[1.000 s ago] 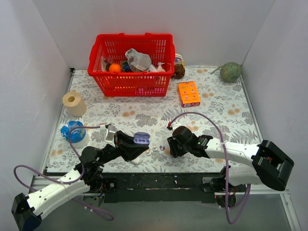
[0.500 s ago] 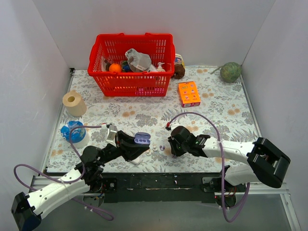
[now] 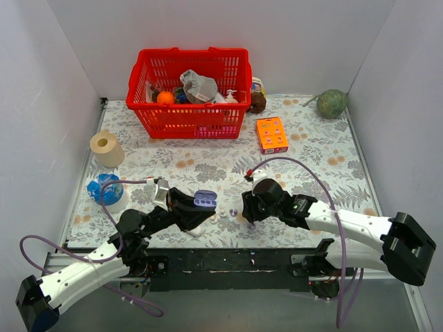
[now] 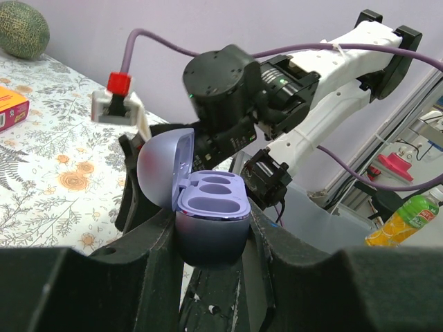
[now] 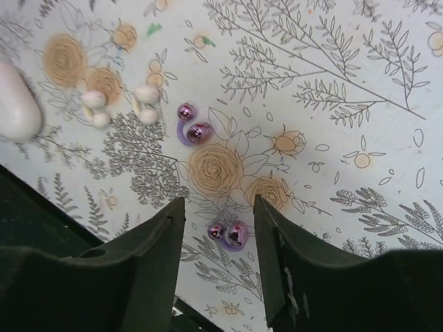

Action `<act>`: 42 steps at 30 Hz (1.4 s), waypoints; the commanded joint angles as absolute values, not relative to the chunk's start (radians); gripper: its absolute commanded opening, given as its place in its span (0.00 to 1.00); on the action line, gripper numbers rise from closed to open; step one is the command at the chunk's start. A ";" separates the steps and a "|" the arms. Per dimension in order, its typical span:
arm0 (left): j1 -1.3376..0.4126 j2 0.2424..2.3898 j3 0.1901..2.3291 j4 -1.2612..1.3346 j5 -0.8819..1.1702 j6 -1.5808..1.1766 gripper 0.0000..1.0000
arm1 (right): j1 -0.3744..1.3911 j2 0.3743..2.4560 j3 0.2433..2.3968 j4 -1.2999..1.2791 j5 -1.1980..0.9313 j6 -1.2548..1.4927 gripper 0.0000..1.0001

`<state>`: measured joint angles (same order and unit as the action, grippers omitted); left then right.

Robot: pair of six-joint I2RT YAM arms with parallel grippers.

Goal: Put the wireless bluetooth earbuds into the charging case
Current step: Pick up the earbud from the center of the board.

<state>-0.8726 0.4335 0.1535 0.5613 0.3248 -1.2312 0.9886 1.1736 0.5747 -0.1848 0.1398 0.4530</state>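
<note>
I am holding the charging case (image 4: 211, 211) in my left gripper (image 4: 210, 242), its two fingers (image 4: 149, 259) pressing the lower shell from either side and lifting it clear of the table (image 5: 332, 104), close to the near edge. The lid (image 4: 163, 166) is tipped back and both purple sockets (image 4: 214, 195) are showing bare, so nothing is seated yet. My right gripper (image 5: 219, 218) is hovering low over the table just right of the case, spread fairly wide and gripping nothing. One of the wireless bluetooth earbuds (image 5: 228, 234) is lying in the gap between those fingers, touching neither as far as I can tell. The second earbud (image 5: 192, 129) is lying a little beyond the fingertips. Two small white buds (image 5: 147, 94) and a white oval lump (image 5: 15, 104) are sitting near them, and I am treating those as not mine to take. As I judge it, the task is only beginning: the case is open and presented, but both earbuds are waiting to be gripped, carried across to the left and pressed into their sockets, one after the other
</note>
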 commanded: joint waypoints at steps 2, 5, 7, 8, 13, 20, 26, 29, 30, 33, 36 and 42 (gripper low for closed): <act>-0.870 0.436 0.150 0.589 0.328 -1.230 0.00 | 0.988 1.078 0.560 -0.205 0.135 0.502 0.47; -0.868 0.434 0.147 0.588 0.330 -1.233 0.00 | 0.989 1.068 0.505 -0.212 0.109 0.515 0.42; -0.870 0.430 0.146 0.586 0.331 -1.236 0.00 | 0.989 1.039 0.450 -0.199 0.103 0.535 0.40; -0.870 0.426 0.144 0.584 0.331 -1.238 0.00 | 0.989 1.029 0.434 -0.193 0.101 0.540 0.40; -0.870 0.420 0.140 0.586 0.328 -1.244 0.00 | 0.989 1.011 0.402 -0.180 0.107 0.563 0.43; -0.870 0.419 0.149 0.574 0.331 -1.250 0.00 | 0.989 1.031 0.408 -0.156 0.118 0.563 0.47; -0.870 0.407 0.147 0.557 0.330 -1.252 0.00 | 0.989 1.063 0.416 -0.141 0.140 0.560 0.45; -0.870 0.403 0.146 0.552 0.327 -1.250 0.00 | 0.991 1.083 0.426 -0.138 0.144 0.560 0.43; -0.870 0.403 0.146 0.552 0.328 -1.250 0.00 | 0.989 1.092 0.429 -0.135 0.144 0.558 0.42; -0.870 0.403 0.146 0.552 0.328 -1.250 0.00 | 0.989 1.111 0.439 -0.132 0.146 0.555 0.37; -0.870 0.405 0.146 0.551 0.328 -1.247 0.00 | 0.989 1.124 0.442 -0.132 0.141 0.549 0.30; -0.870 0.403 0.134 0.560 0.322 -1.244 0.00 | 0.989 1.118 0.413 -0.124 0.124 0.555 0.19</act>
<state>-0.8726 0.4107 0.1520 0.5529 0.3252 -1.2495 0.9886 1.1149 0.4175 -0.1261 0.1276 0.5491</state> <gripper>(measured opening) 0.314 0.238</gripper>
